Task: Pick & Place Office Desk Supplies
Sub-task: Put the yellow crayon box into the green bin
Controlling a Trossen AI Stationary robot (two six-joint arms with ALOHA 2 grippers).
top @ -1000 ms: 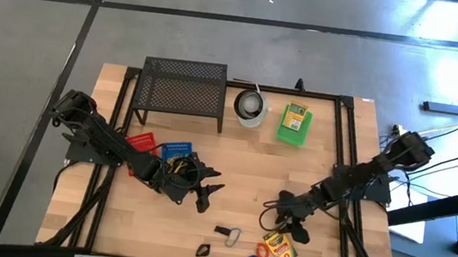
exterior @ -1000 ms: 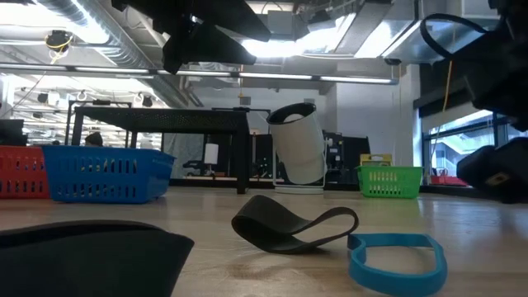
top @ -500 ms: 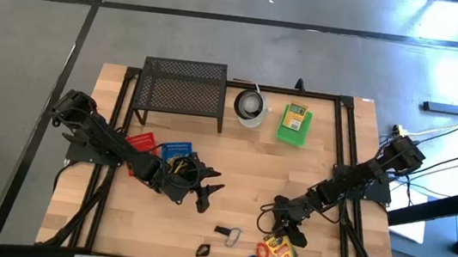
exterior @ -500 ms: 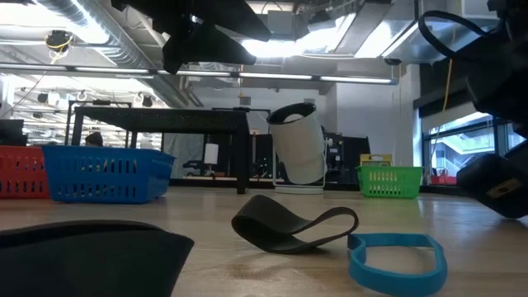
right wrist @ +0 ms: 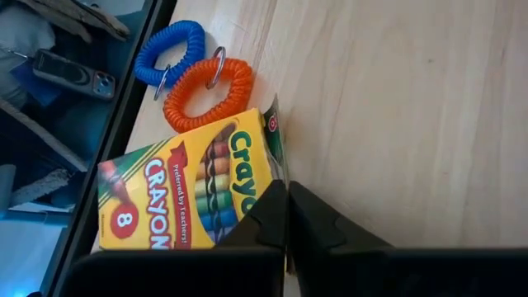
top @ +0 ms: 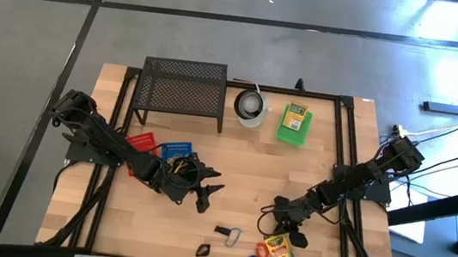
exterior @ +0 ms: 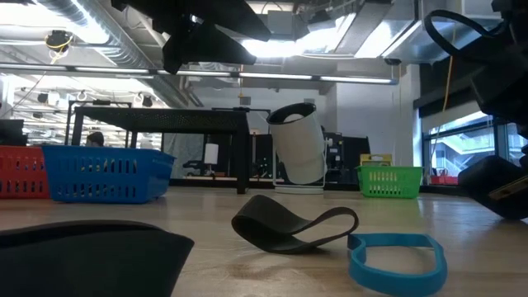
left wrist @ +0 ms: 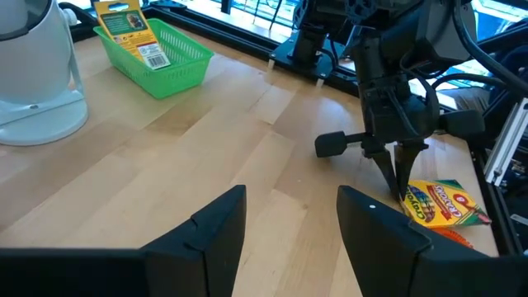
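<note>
1. Crayon box (right wrist: 194,194): lies flat near the front edge of the bench (top: 242,165), on its right half, just beside an orange coil band (right wrist: 206,91) and a blue coil band (right wrist: 169,51) that touch each other.
2. Right gripper (right wrist: 286,216): lowered onto the bench at the box's edge; its fingers are pressed together, tip against tip, at the box's end flap. Whether the flap is pinched between them cannot be told; the box rests on the wood.
3. Left gripper (left wrist: 285,227): hangs above the bench's left-middle, over the small baskets, fingers partly open and holding nothing.
4. Work apparently done: a yellow hang-tab package (left wrist: 128,25) stands in the green basket (top: 294,124) at the back of the bench; the blue basket (top: 176,151) appears to hold some small items, too small to name.
5. Work left, as a judgement: the crayon box, the two coil bands, a blue loop band and two small dark items (top: 223,230) near the front edge are loose on the bench. The task looks partly complete.
6. Bystanders to the task: a black mesh rack (top: 182,88) and a white cup-like object (top: 250,107) stand at the back.
</note>
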